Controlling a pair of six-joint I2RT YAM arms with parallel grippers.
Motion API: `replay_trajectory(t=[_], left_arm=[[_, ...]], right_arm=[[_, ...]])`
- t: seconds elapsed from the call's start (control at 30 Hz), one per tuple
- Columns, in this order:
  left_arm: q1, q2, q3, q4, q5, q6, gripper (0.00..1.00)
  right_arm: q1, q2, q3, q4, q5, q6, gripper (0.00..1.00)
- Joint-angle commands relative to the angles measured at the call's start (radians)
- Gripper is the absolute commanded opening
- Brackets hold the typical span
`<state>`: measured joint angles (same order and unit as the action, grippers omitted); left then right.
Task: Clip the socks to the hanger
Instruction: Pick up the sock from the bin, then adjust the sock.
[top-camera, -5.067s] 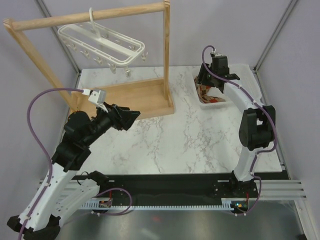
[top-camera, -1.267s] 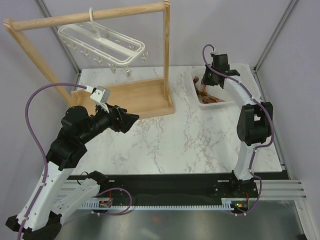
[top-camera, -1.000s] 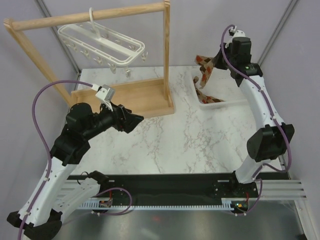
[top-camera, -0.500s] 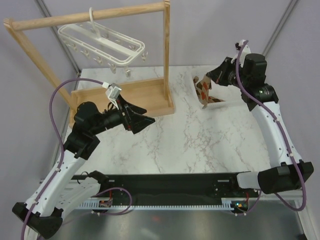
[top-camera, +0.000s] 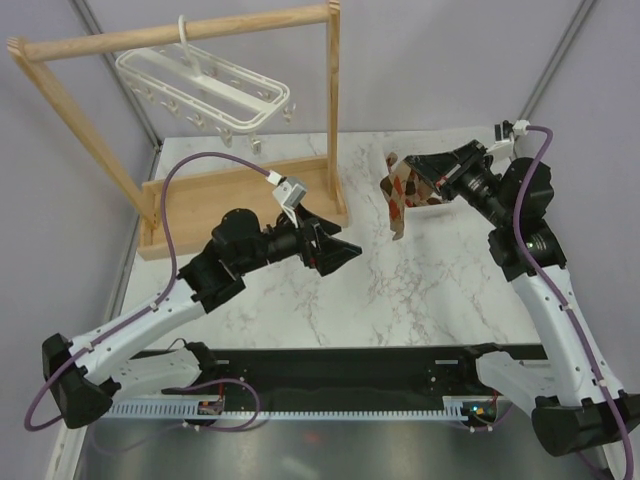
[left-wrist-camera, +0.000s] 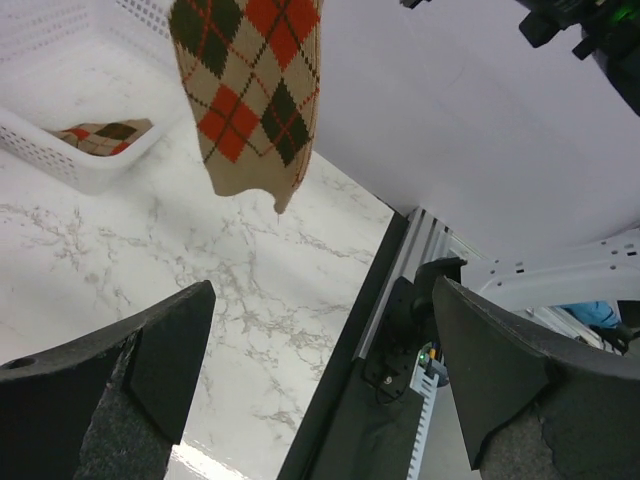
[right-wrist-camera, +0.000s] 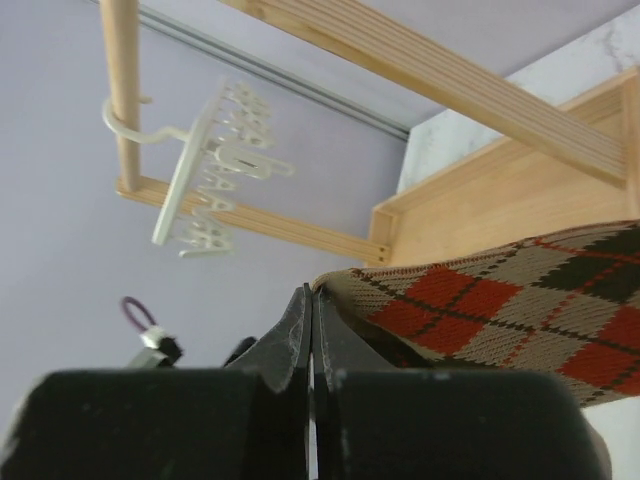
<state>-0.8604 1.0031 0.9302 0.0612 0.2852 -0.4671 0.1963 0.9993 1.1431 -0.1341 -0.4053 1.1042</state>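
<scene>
One argyle sock (top-camera: 398, 195) hangs in the air over the table's right half, and my right gripper (top-camera: 420, 178) is shut on its top edge. In the right wrist view the jaws (right-wrist-camera: 310, 295) meet, with the sock (right-wrist-camera: 500, 300) pinched at their tip. My left gripper (top-camera: 345, 245) stands open mid-table, pointing at the sock, a gap away. In the left wrist view the sock (left-wrist-camera: 250, 90) hangs beyond the spread fingers (left-wrist-camera: 150, 380). A second sock (left-wrist-camera: 100, 133) lies in the basket. The white hanger (top-camera: 200, 85) hangs by its hook from the wooden rack's top bar, its clips dangling.
The wooden rack (top-camera: 245, 195) stands at the back left, its base board on the marble table (top-camera: 330, 300). A white perforated basket (left-wrist-camera: 60, 150) sits at the back right. The hanger (right-wrist-camera: 215, 170) and rack (right-wrist-camera: 450, 70) show ahead of the right wrist.
My right arm lifted a sock out of the basket and swung it forward and left. My left arm reached right toward the table's middle and its jaws opened wide.
</scene>
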Motion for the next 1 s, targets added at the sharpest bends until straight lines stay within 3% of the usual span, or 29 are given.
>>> replay_trajectory(t=[0.0,0.1,0.27,0.4,0.5,0.7,0.97], left_arm=[[-0.006,0.038,-0.003,0.159,0.0,0.019,0.98],[-0.011,0.068,-0.03,0.307,-0.006,0.008,1.0],[-0.041,0.155,0.062,0.273,-0.056,0.05,1.0],[-0.117,0.222,0.154,0.169,-0.242,0.203,0.97],[-0.208,0.262,0.203,0.129,-0.502,0.31,0.93],[-0.328,0.379,0.295,0.114,-0.745,0.455,0.91],[-0.35,0.505,0.361,0.104,-0.962,0.466,0.73]], right_arm=[[0.028,0.007,0.046,0.051,0.006,0.17,0.0],[0.069,-0.007,0.066,-0.002,0.077,0.181,0.0],[0.103,0.001,0.081,-0.074,0.181,0.215,0.0],[0.136,-0.001,0.078,-0.12,0.247,0.269,0.0],[0.16,-0.002,0.081,-0.147,0.289,0.304,0.0],[0.173,-0.021,0.086,-0.167,0.339,0.33,0.0],[0.181,-0.076,0.084,-0.191,0.391,0.365,0.0]])
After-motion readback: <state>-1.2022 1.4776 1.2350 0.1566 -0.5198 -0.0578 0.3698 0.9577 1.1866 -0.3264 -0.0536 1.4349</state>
